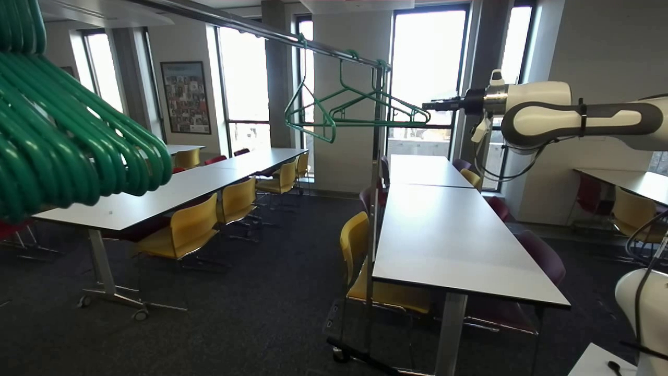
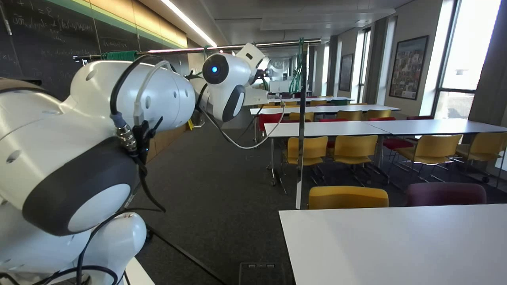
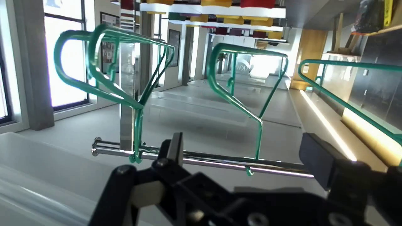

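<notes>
My gripper [image 3: 246,153] stands open in the wrist view, which is upside down, with nothing held between its fingers. Seen through the gap is the stem of a green hanger [image 3: 258,138] on a shiny metal rail [image 3: 220,161]. Two more hangers [image 3: 138,122] hang close together by the rack's post, and another hanger [image 3: 348,106] shows at the right. In an exterior view the gripper [image 1: 427,106] points at the rail-end hangers [image 1: 383,124], its tips close to their corner; contact cannot be told. Elsewhere the arm's wrist hides much of the gripper [image 2: 263,74].
A bunch of green hangers [image 1: 78,136] fills the near end of the rail. The rack's upright post [image 2: 302,126] stands beside a white table [image 1: 459,230] with yellow and purple chairs. A loose cable [image 2: 253,147] loops below the wrist.
</notes>
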`<state>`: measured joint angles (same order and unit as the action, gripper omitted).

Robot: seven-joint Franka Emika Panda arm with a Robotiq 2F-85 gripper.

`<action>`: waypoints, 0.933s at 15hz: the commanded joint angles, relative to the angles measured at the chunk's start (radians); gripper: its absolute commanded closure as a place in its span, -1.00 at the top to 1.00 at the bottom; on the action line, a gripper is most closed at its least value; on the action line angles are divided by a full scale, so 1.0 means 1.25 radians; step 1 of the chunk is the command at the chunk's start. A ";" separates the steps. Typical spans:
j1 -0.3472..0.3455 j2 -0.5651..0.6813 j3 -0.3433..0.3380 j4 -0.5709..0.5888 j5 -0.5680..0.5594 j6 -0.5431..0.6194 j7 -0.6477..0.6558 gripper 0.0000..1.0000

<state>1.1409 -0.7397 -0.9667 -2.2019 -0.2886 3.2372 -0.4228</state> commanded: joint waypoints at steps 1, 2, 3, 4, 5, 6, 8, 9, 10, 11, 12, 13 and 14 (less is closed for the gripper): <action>0.036 -0.042 -0.047 0.061 -0.037 -0.090 -0.098 1.00; 0.052 -0.054 -0.065 0.071 -0.037 -0.109 -0.124 1.00; 0.063 -0.062 -0.078 0.078 -0.034 -0.123 -0.149 1.00; 0.079 -0.075 -0.092 0.086 -0.029 -0.136 -0.172 1.00; 0.097 -0.090 -0.103 0.093 -0.024 -0.140 -0.196 1.00; 0.113 -0.106 -0.108 0.098 -0.019 -0.146 -0.215 1.00; 0.161 -0.159 -0.112 0.102 -0.019 -0.143 -0.255 1.00; 0.189 -0.189 -0.110 0.105 -0.018 -0.137 -0.271 1.00; 0.208 -0.209 -0.104 0.108 -0.015 -0.132 -0.278 1.00; 0.231 -0.230 -0.100 0.112 -0.012 -0.127 -0.283 1.00; 0.252 -0.248 -0.096 0.117 -0.011 -0.126 -0.286 1.00; 0.271 -0.265 -0.091 0.122 -0.011 -0.128 -0.289 1.00; 0.285 -0.275 -0.086 0.128 -0.010 -0.133 -0.287 1.00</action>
<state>1.4068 -0.9823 -1.0951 -2.0861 -0.3064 3.0975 -0.7272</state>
